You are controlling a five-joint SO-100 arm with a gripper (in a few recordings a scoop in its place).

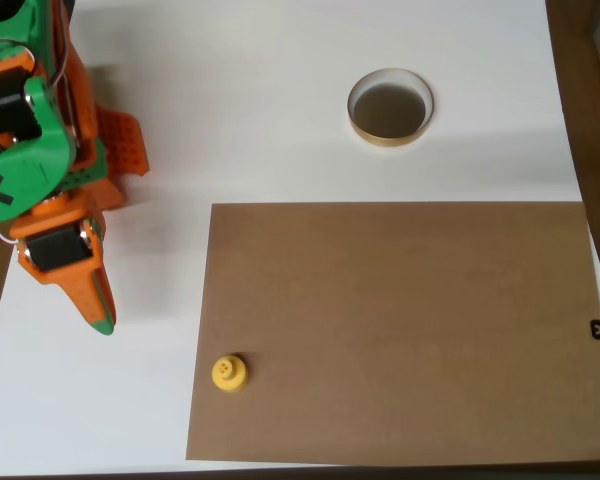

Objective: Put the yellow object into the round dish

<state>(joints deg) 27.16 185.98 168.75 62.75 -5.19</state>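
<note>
in the overhead view the yellow object (229, 372) sat upright on a brown cardboard sheet (395, 330), close to the sheet's corner at about seven o'clock, its narrower knob facing up toward the camera. nothing touched it. the round dish (390, 107) stood on the bare white table (260, 90) beyond the sheet's far edge, toward one o'clock from the yellow piece and well apart from it. its dark inside held nothing.

the orange and green arm (40, 150) filled the picture's ten o'clock corner. its jaws (98, 305) pointed down toward six o'clock and ended over the white table just beside the sheet's nine o'clock edge, near the yellow object but clear of it, lying toward ten o'clock from it. from above the jaws read as one tapered orange wedge with a green tip. no gap showed between the fingers, so they looked pressed together, or very nearly so, and they carried nothing.

judged from this layout, the task had barely begun. the yellow object had not been picked up and the dish was still empty, so no part of the job could be counted as done. everything remained: the jaws would need to spread, drop around the knob or the wider base, pinch it, lift it, carry it across the sheet toward one o'clock, and let it go inside the rim of the dish.
</note>
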